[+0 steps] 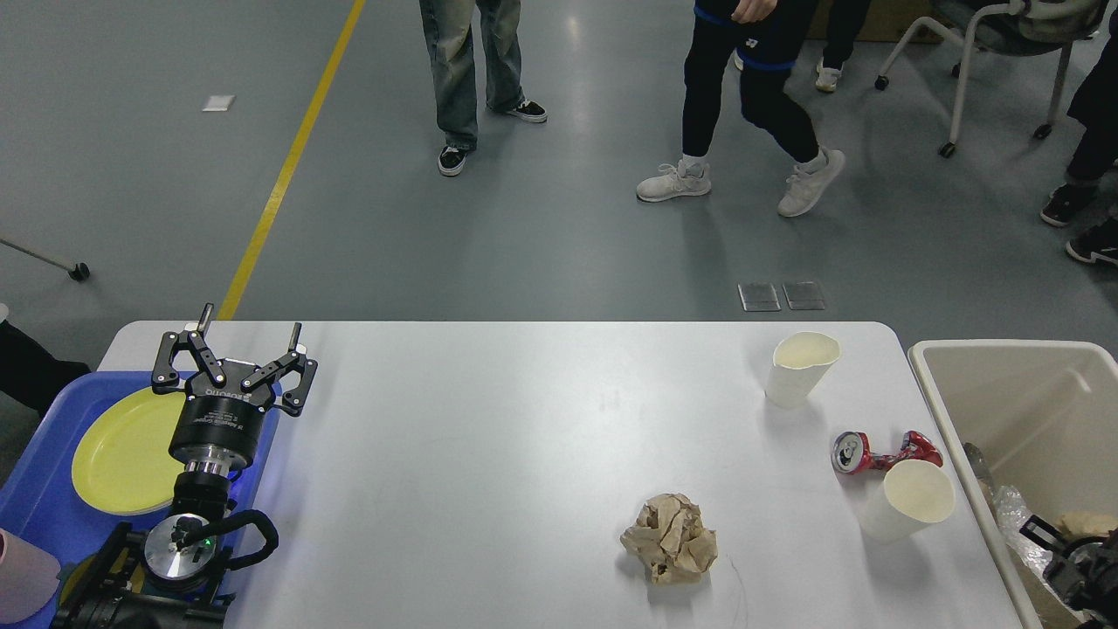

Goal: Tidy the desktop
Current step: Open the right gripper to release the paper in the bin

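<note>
Stretching left-right, apparently: white desktop (489, 454)

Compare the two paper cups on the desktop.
The far cup sits near the desktop's back edge, apart from other litter; the near cup sits right beside the crushed red can. The far cup's rim is dented; the near cup's looks round. Both are white, upright and tilted in this view.

views: 1, head | looked forward and down from above the near edge | desktop (489, 437) filled lower half, close | floor and bystanders' legs beyond
</note>
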